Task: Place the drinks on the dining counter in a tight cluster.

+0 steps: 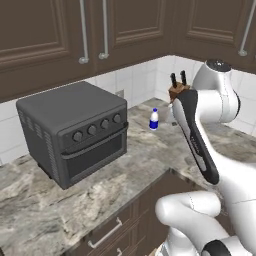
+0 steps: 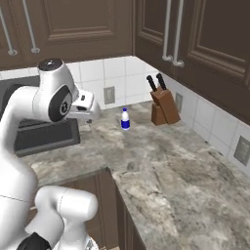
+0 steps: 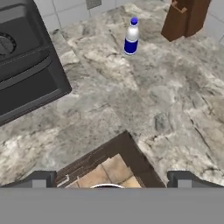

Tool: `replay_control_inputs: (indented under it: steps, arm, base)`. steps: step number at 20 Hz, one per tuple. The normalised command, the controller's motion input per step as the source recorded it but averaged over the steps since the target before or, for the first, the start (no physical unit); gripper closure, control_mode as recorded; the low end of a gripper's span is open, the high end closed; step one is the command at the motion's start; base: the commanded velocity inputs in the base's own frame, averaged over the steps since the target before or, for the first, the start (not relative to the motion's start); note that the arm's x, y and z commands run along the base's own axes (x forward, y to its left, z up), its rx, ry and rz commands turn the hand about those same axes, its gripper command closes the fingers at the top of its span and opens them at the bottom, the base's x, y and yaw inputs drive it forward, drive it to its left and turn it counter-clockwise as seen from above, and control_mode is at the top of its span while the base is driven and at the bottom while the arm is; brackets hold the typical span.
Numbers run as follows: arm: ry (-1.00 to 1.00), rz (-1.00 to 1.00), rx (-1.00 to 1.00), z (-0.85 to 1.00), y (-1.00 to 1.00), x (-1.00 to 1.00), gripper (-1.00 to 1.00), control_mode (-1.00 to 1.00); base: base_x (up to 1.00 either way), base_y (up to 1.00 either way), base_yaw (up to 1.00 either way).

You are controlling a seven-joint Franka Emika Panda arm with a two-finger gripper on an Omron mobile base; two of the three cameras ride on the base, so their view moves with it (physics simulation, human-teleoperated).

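Observation:
One drink, a small white bottle (image 1: 154, 119) (image 2: 125, 119) (image 3: 130, 36) with a blue cap and blue band, stands upright near the back corner of the marbled dining counter (image 1: 150, 155) (image 2: 171, 166) (image 3: 131, 96). My gripper (image 3: 112, 180) hangs well above the counter's inner front corner, open wide with nothing between its fingers. The bottle lies far ahead of it, at the top of the hand view. My white arm covers part of the counter in both base views.
A dark grey toaster oven (image 1: 75, 132) (image 2: 44, 134) (image 3: 22, 74) sits left of the bottle. A brown knife block (image 1: 178, 90) (image 2: 163, 107) (image 3: 186, 17) stands to its right by the tiled wall. Dark upper cabinets hang overhead, and drawers (image 1: 107, 232) sit below the counter.

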Motion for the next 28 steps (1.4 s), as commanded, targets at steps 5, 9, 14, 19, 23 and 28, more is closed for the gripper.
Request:
replay_control_inputs:
  steps: [5, 9, 14, 19, 23, 28]
  arm:
    - [0.0, 0.16, 0.0, -0.38, -0.34, 1.0, -1.0, -1.0]
    - [0.0, 0.14, 0.0, -0.4, -0.12, 1.0, -1.0, -1.0]
    - [0.0, 0.15, 0.0, -0.15, -0.05, 0.97, -1.0, -1.0]
    - [-0.07, 0.26, 0.0, -0.27, -0.16, 0.92, -1.0, -1.0]
    - [-0.12, 0.16, 0.0, -0.32, -0.34, 0.68, -1.0, -1.0]
    - [-0.2, 0.09, 0.06, -0.47, -0.47, 0.35, -1.0, -1.0]
  base:
    - [0.0, 0.0, 0.0]
    - [0.0, 0.0, 0.0]
    - [0.0, 0.0, 0.0]
    - [0.0, 0.0, 0.0]
    - [0.0, 0.0, 0.0]
    - [0.0, 0.0, 0.0]
